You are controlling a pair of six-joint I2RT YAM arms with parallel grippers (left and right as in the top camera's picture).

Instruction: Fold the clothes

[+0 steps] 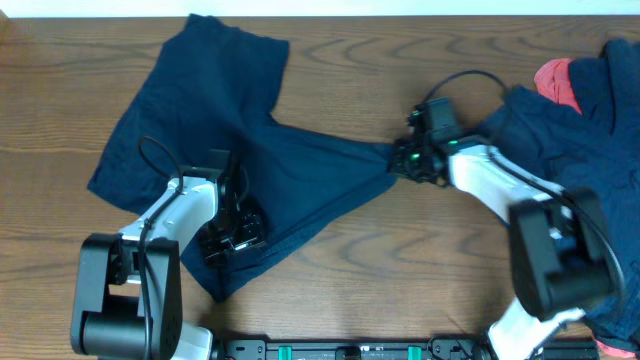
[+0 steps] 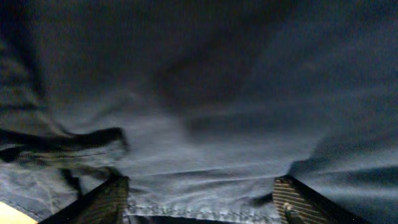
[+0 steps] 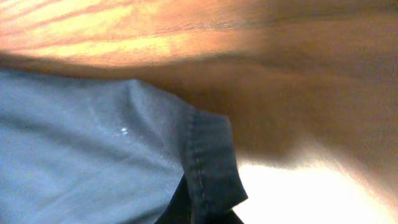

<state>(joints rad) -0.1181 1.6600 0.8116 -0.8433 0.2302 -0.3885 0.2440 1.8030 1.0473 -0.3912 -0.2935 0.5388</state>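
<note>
The shorts (image 1: 200,110) are being spread flat: the right gripper (image 1: 395,160) is pinching their corner mid-table. The left gripper (image 1: 235,238), fingers (image 2: 109,199) apart near the front edge, needs closing.

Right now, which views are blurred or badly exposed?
Overhead: sharp except for the blurred right arm, evenly lit, dark navy-blue fabric shorts clear. Left wrist: dim, smeared; the shorts fill the frame. Right wrist: soft focus, orange cast on the brown wooden table, blown-out white patch bottom right.

No writing, label, brand, number or sign can be read anywhere: not on the navy shorts (image 1: 200,110), the pile of clothes (image 1: 600,120) at the right edge, or the wooden counter (image 1: 420,270).
</note>
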